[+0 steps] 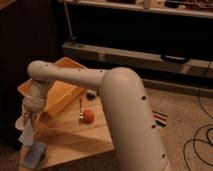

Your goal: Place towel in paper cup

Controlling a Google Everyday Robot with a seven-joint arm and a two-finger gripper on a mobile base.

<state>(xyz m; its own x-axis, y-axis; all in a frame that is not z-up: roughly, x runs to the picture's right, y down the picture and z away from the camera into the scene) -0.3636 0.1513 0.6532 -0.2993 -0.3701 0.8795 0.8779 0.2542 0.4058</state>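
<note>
- At the left edge of the table [75,137], camera view: the gripper [28,116] hangs low, just off the left end of the yellow bin [60,92]. Its jaws look closed on the top end of the towel [25,134], which dangles limp beneath them.
- Paper cup [19,122]: a pale rim shows just left of the gripper, mostly hidden by it. The towel's lower end hangs beside or in front of the cup. I cannot tell whether any cloth is inside the rim.
- Step in hand, as I judge it: bring the hanging cloth over the cup mouth and feed it in.
- To do it well:
  - centre the towel's tip over the rim first;
  - lower straight down so the cloth folds into the cup rather than draping over its side;
  - avoid nudging the cup wall, since a light cup would likely tip;
  - let go only once most of the cloth sits below the rim.
- Blue sponge [34,155] lies at the front-left corner, below the towel's tip and apart from it. It is worth keeping clear of.
- Arm [120,100] pose: the thick link rises from the lower right and crosses above the table. It bends at an elbow over the bin's left end, then drops nearly straight down to the wrist, with the gripper pointing down.
- Orange ball [88,116] sits mid-table, well apart from the work.
</note>
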